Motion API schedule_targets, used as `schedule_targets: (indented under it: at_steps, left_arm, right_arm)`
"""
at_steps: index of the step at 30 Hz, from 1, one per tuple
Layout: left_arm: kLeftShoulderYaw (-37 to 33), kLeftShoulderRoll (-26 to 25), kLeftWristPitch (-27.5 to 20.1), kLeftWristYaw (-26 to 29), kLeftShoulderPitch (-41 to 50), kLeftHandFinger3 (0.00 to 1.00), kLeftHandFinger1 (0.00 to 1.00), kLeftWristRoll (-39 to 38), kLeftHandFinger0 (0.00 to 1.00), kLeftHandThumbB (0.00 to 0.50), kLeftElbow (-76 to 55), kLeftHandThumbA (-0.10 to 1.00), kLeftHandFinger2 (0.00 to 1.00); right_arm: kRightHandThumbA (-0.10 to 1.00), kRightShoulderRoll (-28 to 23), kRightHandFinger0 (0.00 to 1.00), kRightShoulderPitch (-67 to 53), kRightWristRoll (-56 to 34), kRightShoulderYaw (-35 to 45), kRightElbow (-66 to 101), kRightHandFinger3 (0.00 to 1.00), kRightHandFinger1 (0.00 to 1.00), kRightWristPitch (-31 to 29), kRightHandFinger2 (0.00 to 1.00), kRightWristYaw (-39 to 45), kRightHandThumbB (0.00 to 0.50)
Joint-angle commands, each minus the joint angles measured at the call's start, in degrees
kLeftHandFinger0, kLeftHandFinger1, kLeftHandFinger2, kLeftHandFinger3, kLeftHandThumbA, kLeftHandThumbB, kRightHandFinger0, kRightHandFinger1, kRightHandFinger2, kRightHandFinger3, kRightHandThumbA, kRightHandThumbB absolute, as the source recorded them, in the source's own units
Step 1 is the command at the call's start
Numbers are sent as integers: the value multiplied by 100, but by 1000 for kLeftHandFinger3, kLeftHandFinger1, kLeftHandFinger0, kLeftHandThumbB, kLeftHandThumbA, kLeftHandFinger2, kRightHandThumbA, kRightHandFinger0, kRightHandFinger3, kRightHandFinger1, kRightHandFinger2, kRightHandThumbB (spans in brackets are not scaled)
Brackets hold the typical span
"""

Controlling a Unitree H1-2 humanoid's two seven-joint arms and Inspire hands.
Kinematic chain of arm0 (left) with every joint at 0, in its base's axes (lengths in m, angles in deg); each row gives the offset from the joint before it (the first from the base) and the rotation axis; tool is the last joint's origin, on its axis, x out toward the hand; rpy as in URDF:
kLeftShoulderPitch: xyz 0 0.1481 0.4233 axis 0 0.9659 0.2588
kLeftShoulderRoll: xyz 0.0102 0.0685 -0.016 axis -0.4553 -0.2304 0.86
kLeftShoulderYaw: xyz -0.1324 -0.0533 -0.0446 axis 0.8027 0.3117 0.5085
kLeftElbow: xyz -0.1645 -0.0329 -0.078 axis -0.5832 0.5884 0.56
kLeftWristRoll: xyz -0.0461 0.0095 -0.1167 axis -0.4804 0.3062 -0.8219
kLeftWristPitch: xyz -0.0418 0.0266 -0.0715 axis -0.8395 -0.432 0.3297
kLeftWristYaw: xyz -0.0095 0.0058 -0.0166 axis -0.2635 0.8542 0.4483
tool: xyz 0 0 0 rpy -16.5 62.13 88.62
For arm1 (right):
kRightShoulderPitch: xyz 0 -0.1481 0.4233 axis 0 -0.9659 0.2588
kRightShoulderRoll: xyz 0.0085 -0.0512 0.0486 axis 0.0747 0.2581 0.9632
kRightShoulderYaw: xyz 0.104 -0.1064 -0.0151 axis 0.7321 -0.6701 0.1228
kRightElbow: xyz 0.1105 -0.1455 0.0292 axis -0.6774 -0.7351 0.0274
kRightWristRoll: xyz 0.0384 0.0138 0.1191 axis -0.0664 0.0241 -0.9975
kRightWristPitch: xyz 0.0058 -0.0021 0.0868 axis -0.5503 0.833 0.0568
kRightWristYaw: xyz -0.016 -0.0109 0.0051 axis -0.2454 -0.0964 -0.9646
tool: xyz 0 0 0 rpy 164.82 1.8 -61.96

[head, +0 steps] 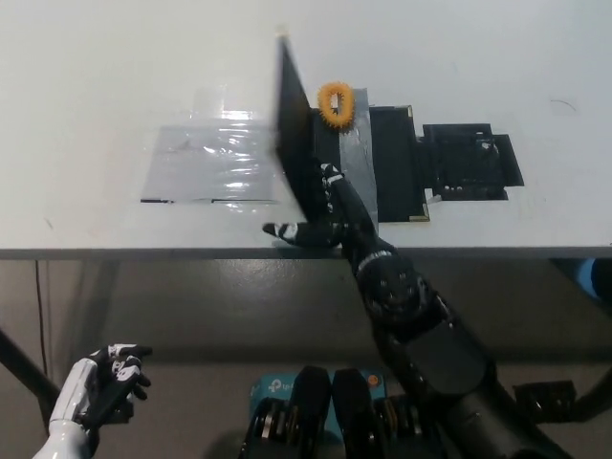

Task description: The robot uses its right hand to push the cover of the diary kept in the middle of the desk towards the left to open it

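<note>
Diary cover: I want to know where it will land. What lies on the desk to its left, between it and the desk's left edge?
In the head view, a clear plastic sheet lies flat left of the raised cover; beyond it the desk is bare.

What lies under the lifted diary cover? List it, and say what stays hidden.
Under the raised cover show a strip of grey tape across the black inside, an orange ring at its top and the black right hand pushing. The inside's left strip is hidden behind the cover.

Only partial "tp-l…" logo legible, on teal box (277, 387) at bottom edge
</note>
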Motion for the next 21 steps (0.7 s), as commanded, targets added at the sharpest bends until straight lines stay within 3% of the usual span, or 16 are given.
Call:
schedule_targets:
  at_steps: [1, 2, 4, 5, 6, 7, 9, 11, 12, 13, 14, 15, 17, 18, 19, 21]
  left_arm:
    - [-75, -151, 39, -117, -174, 467, 268, 73, 209, 500, -208, 426, 272]
    - [-117, -176, 54, -110, -197, 469, 264, 133, 209, 500, -206, 439, 269]
    - [-149, -198, 1, -132, -231, 484, 257, 141, 200, 500, -173, 432, 265]
    - [-177, -206, -11, -140, -254, 498, 249, 153, 186, 495, -172, 424, 261]
    - [-209, -205, 0, -128, -265, 494, 242, 185, 185, 500, -191, 422, 254]
    - [-232, -194, 8, -125, -268, 493, 241, 200, 186, 500, -196, 422, 253]
    - [-273, -201, 99, -109, -266, 502, 243, 246, 184, 481, -266, 405, 259]
    - [-327, -230, 108, -109, -268, 524, 262, 306, 196, 467, -287, 409, 283]
    - [-347, -260, 4, -139, -282, 536, 262, 312, 186, 462, -239, 412, 288]
    - [-368, -256, -10, -142, -301, 527, 253, 329, 178, 468, -238, 415, 275]
    - [-379, -260, -11, -157, -335, 517, 229, 326, 144, 467, -221, 407, 263]
    - [-396, -238, 54, -147, -383, 512, 227, 335, 139, 485, -227, 408, 264]
    - [-381, -204, 80, -175, -399, 504, 222, 259, 125, 467, -261, 359, 280]
    - [-424, -207, 88, -195, -410, 502, 226, 287, 130, 450, -254, 357, 286]
    - [-428, -198, 88, -199, -413, 480, 224, 281, 127, 462, -244, 363, 277]
    - [-463, -183, 94, -208, -388, 462, 207, 284, 113, 468, -234, 379, 243]
  right_arm:
    - [954, -52, 446, -47, 1085, -691, -267, 1000, 572, -373, 576, 406, 243]
    - [980, -63, 569, -35, 1151, -791, -392, 1000, 738, -427, 753, 438, 238]
    - [1000, -61, 609, -13, 1243, -879, -542, 1000, 735, -538, 743, 467, 266]
    - [1000, -17, 878, 63, 1469, -1066, -680, 1000, 991, -550, 1000, 427, 295]
    - [1000, 31, 982, 129, 1604, -1172, -757, 1000, 1000, -506, 1000, 422, 316]
    - [1000, 9, 984, 102, 1609, -1164, -729, 1000, 1000, -509, 1000, 422, 316]
    - [1000, 130, 786, 196, 1900, -1416, -729, 1000, 947, -551, 1000, 467, 294]
    - [1000, 158, 703, 216, 2035, -1501, -749, 1000, 865, -647, 959, 468, 297]
    - [1000, 204, 249, 268, 2170, -1601, -827, 1000, 393, -752, 526, 428, 303]
    - [1000, 244, 13, 326, 2306, -1705, -827, 1000, 140, -632, 302, 478, 341]
    - [1000, 293, 1, 381, 2401, -1755, -914, 1000, 9, -747, 180, 446, 356]
    - [1000, 333, 0, 416, 2514, -1805, -943, 1000, 0, -759, 27, 410, 364]
    - [1000, 427, 0, 496, 2664, -1940, -1021, 1000, 30, -840, 91, 445, 377]
    - [1000, 470, 0, 521, 2757, -2013, -1011, 1000, 142, -785, 292, 543, 386]
    - [1000, 542, 4, 569, 2861, -2126, -1070, 1000, 211, -808, 375, 595, 387]
    - [1000, 590, 0, 552, 3008, -2237, -1081, 1000, 178, -832, 347, 689, 390]
